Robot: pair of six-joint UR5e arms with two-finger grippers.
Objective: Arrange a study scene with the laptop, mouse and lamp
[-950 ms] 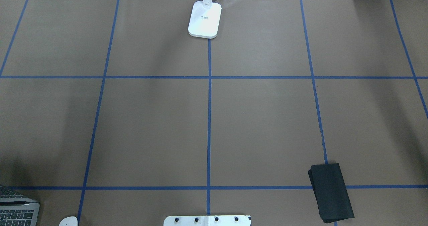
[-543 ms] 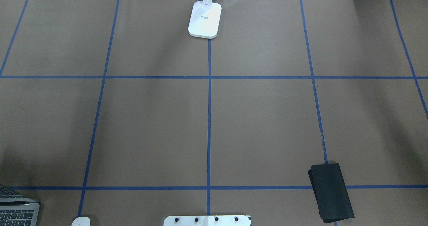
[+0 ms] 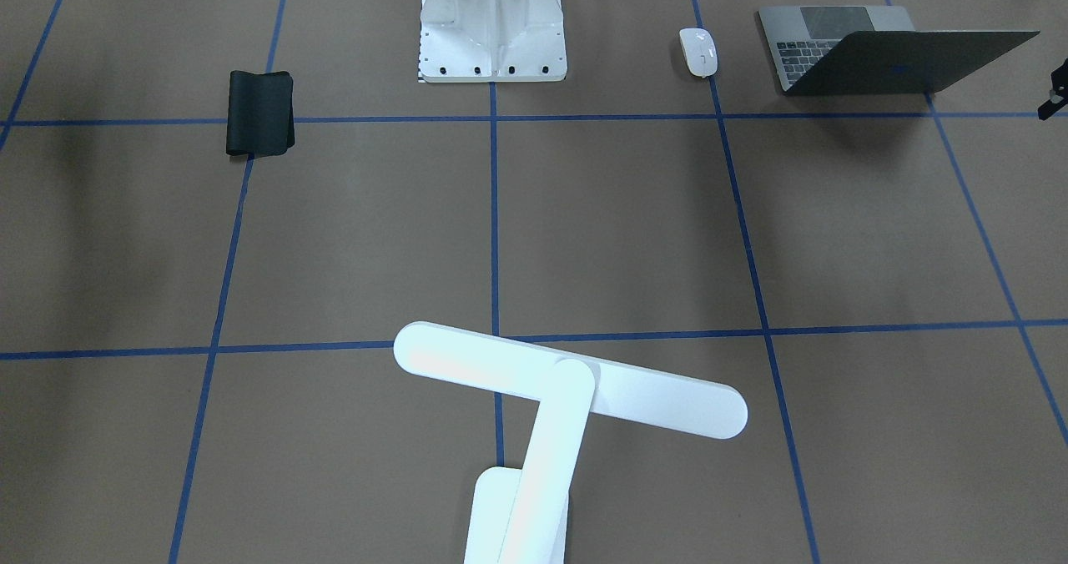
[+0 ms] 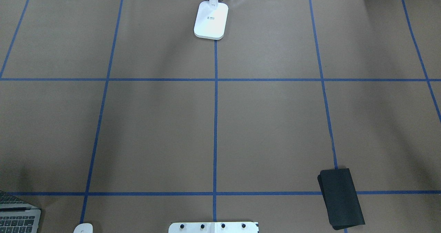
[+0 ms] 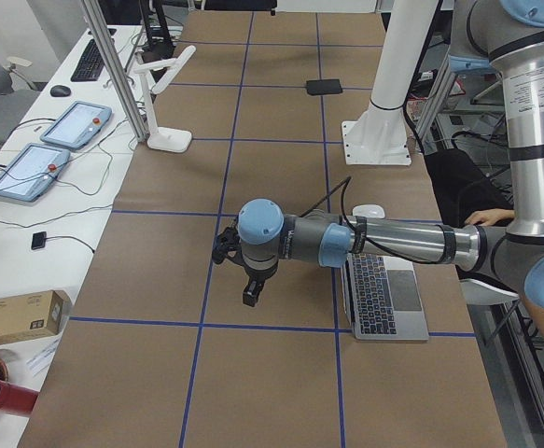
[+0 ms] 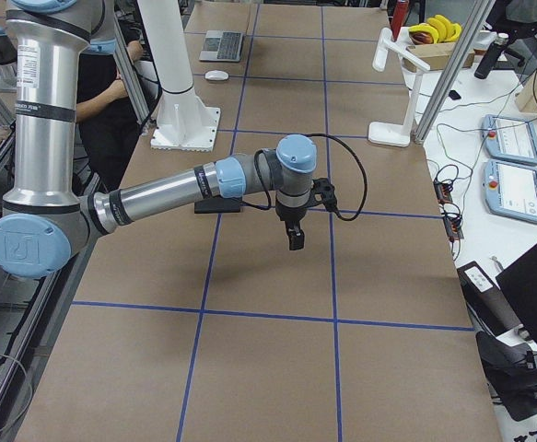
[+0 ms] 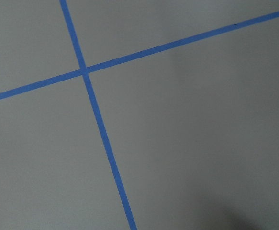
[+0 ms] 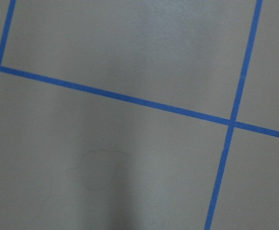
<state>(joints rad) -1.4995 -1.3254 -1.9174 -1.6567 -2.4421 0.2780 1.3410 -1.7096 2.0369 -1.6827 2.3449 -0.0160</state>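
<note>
- Black left claw [image 5: 250,297] and right claw [image 6: 295,241] hang over the bench [image 3: 626,214]; both are open.
- Mouse [image 3: 697,51] lies between pedestal [image 3: 492,22] and open laptop [image 3: 859,55], nearer the pedestal than before, its long axis pointing toward the lamp side.
- Lamp [image 3: 567,385] stands opposite the pedestal, head crosswise.

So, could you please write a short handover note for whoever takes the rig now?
Left gripper and right gripper hover over the table, nothing seen in either; both are open.
Laptop stands open at the robot's near left, mouse beside it, not touching. Lamp upright at the far edge, centre.
Done: laptop open. Left: probably bringing the three together.
</note>
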